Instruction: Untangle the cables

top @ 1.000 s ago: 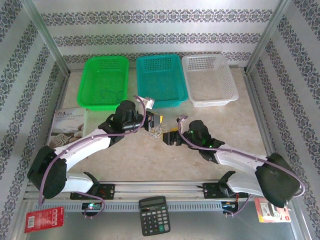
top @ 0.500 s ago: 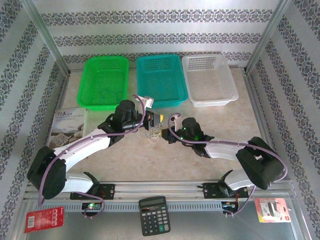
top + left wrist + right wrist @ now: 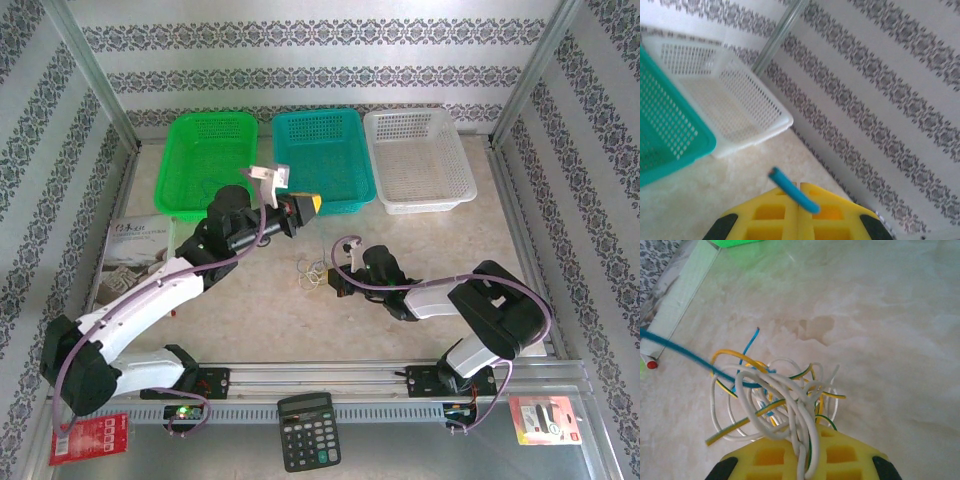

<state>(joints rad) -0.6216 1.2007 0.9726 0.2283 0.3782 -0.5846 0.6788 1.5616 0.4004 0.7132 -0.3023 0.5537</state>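
Noting your right tool (image 3: pixel 802 460) clenched on the cables (image 3: pixel 775 390) at the worktop (image 3: pixel 880 315); left wrist view adds your left tool (image 3: pixel 799 210) pinching a blue strand (image 3: pixel 790 187).

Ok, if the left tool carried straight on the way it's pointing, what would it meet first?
Probably the patterned wall, straight beyond the left tool and its blue strand. It looks raised, so it should clear the white basket's rim and reach that wall.
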